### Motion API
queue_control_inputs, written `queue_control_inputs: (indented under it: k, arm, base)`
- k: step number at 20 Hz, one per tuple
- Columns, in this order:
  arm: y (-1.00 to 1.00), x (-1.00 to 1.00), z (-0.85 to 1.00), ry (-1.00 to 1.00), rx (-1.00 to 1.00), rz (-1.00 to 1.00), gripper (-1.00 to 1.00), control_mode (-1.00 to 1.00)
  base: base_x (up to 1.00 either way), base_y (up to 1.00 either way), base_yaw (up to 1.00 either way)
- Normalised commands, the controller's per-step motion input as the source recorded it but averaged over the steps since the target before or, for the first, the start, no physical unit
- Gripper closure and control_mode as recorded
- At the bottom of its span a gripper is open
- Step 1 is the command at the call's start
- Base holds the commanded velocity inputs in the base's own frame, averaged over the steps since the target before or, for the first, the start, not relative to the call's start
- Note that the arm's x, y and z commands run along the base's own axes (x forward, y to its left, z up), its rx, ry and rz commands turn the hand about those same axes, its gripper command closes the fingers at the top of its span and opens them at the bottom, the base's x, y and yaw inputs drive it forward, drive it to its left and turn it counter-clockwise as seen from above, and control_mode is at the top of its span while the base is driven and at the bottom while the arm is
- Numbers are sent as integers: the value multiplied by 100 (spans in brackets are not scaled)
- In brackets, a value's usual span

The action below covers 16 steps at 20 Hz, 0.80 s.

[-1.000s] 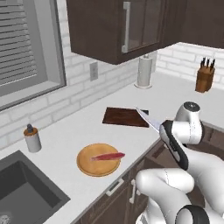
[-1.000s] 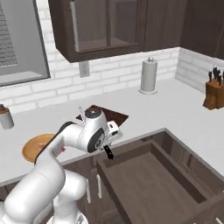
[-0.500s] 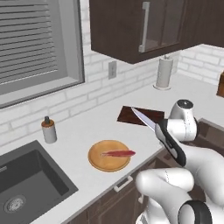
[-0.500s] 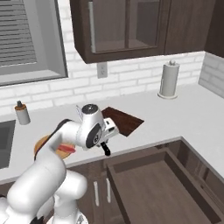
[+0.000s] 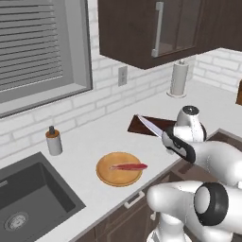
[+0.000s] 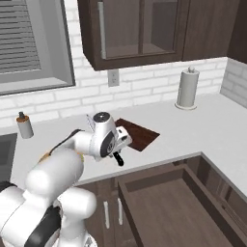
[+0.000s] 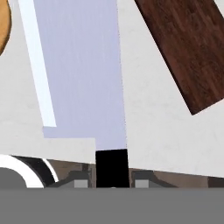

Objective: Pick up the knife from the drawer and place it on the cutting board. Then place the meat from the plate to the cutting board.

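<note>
Carrying the knife (image 5: 152,127) now, my tool (image 5: 174,144) pinching its black handle, blade pointing up-left just beside the cutting board (image 5: 144,125). Next I'd reckon: lower it flat onto that board, then fetch the meat (image 5: 128,166).

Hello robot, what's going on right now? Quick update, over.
Gripper shut on the knife, blade raised over the counter. Cutting board just beyond, bare. Meat on the plate. Nothing in the way.
</note>
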Motion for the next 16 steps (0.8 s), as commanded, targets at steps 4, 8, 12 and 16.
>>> queue_control_inputs:
  k: [4,8,12,16]
  arm:
    - [-33,100,27,5,0,5,100,-100]
    - [-38,100,10,3,0,5,100,-100]
    - [-32,85,0,12,0,14,100,-100]
    - [-6,64,-24,12,-11,16,100,-100]
  base:
    - [0,0,0]
    - [0,0,0]
    - [0,0,0]
    - [0,0,0]
